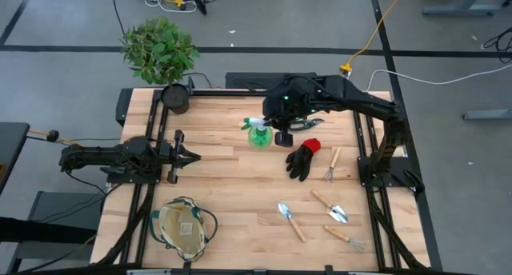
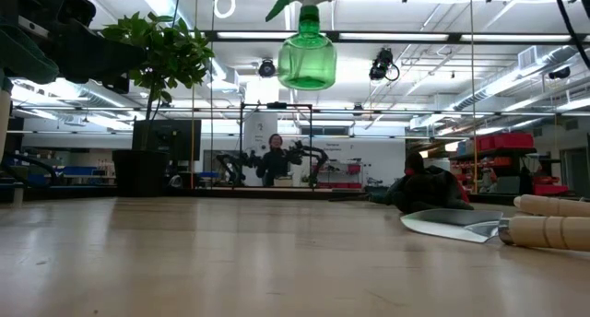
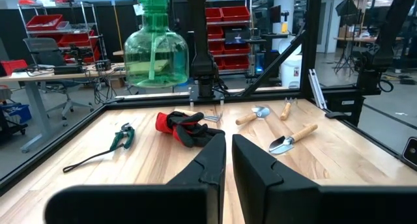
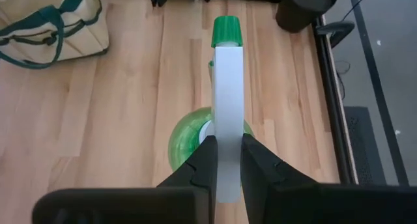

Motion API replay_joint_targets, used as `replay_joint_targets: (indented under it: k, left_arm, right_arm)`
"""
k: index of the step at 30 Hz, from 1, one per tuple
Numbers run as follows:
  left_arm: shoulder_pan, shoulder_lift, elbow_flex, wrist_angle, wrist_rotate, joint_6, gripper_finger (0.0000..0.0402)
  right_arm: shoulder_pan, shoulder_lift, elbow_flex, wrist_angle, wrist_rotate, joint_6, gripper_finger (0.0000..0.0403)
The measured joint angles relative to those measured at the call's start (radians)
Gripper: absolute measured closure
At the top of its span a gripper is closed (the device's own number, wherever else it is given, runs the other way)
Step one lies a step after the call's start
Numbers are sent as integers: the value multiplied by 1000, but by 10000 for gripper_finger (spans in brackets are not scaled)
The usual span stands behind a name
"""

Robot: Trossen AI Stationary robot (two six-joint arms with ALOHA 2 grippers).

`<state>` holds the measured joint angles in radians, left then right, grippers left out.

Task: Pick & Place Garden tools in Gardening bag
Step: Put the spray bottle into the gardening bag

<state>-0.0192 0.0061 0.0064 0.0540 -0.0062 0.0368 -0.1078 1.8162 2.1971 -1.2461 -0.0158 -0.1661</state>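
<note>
My right gripper (image 4: 228, 160) is shut on the green spray bottle (image 1: 258, 134) and holds it above the table's far middle. The bottle also shows high up in the low view (image 2: 306, 57) and in the left wrist view (image 3: 155, 53). The black glove with red cuff (image 1: 304, 159) lies flat to the right of it. The pruning shears (image 3: 120, 138) lie farther back. Trowels (image 1: 292, 221) (image 1: 330, 205) and hand forks (image 1: 344, 237) (image 1: 332, 165) lie at the right. The beige bag (image 1: 186, 225) stands at the near left. My left gripper (image 1: 190, 155) is shut and empty at the left. My right gripper pinches the bottle's white spray head (image 4: 228, 129) between its two fingers, one on each long side. The fingers come from above, pointing down. The bottle hangs upright below the fingers, its green body (image 4: 186, 144) lifted well clear of the table.
A leafy plant (image 1: 158, 49) and a black pot (image 1: 174, 97) stand at the far left corner. Black frame rails (image 1: 376, 187) run along the table's left and right sides. Bare wood lies between the bag and the tools.
</note>
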Motion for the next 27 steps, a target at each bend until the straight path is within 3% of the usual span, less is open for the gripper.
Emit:
replay_joint_targets:
  k: [27]
  left_arm:
    - [0, 0, 0, 0, 0, 0, 369]
  right_arm:
    - [1, 0, 0, -23, 0, -15, 359]
